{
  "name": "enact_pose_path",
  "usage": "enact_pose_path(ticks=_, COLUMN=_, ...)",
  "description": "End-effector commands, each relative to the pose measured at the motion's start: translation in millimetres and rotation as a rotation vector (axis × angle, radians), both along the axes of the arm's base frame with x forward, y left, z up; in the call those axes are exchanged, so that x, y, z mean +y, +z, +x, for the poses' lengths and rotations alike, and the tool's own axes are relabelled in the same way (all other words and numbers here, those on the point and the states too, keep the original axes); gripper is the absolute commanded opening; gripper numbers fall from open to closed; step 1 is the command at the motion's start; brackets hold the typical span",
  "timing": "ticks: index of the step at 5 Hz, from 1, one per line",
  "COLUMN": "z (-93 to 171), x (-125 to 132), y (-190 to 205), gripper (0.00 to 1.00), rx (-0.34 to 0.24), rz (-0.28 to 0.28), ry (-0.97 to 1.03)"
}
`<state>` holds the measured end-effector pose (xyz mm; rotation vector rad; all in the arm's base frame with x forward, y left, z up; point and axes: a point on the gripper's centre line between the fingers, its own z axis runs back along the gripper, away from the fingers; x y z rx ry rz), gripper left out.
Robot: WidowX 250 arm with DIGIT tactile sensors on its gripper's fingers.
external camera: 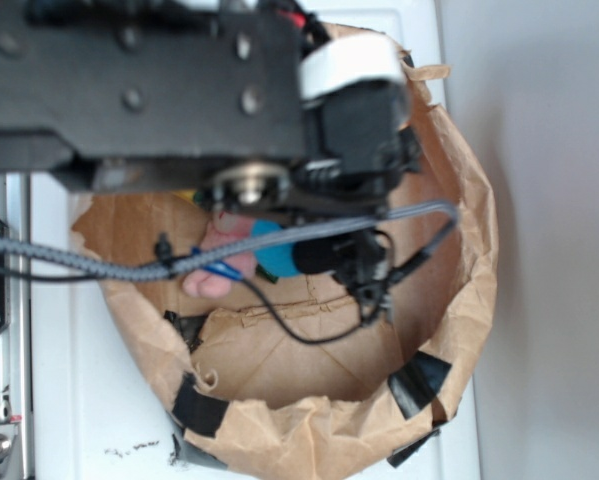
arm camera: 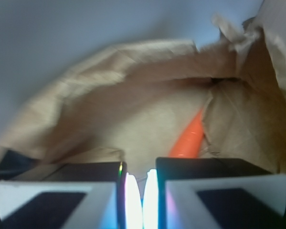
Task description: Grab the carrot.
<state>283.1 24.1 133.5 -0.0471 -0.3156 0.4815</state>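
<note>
Currently the tool [arm camera: 142,200] hangs inside the paper bag [external camera: 459,230], its two pads nearly together and clamped on nothing. Just ahead, the carrot [arm camera: 189,138] leans against the bag's creased wall, partly hidden, so the tool must open first.

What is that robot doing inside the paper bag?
The robot arm is reaching over an open brown paper bag to get a toy carrot. In the wrist view its tool has its two fingers nearly together with nothing between them, so it has not grabbed anything yet. The orange carrot lies just ahead, against the bag's crumpled wall. From the outside view, something pink and something blue also sit in the bag, mostly hidden under the arm.
</note>
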Motion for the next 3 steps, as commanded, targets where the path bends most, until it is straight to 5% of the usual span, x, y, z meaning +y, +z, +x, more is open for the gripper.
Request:
enact_pose_path(ticks=1, z=8, x=7, y=-19, gripper=1.00, rx=-0.013, rz=0.134, ry=0.007)
enact_pose_path(ticks=3, z=-1, x=2, y=32, gripper=1.00, rx=0.062, rz=-0.025, ry=0.037)
